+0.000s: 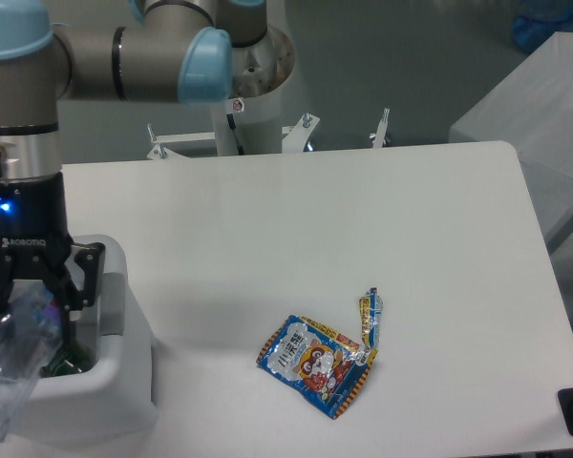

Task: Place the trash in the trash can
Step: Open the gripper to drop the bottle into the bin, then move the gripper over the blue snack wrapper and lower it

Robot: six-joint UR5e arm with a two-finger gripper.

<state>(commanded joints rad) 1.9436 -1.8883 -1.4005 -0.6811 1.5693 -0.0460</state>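
Gripper (24, 303): clamped on crushed clear plastic bottle (10, 358), held tilted above the opening of the white trash can (124, 382) at the table's left edge. Bottle: transparent, dented, blurred; label not legible.

Snack bag (310, 358): blue-orange foil, cartoon face, flat on white table (363, 219), well apart from the can.

Thin yellow-blue wrapper (369, 320): touching the bag's right edge.

Can: thick rounded walls, grey tab (110, 303) on rim.

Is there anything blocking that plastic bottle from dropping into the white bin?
Nothing visible does. The gripper holds the bottle right over the open top of the trash can. Something green already lies inside, low down, leaving room above it.
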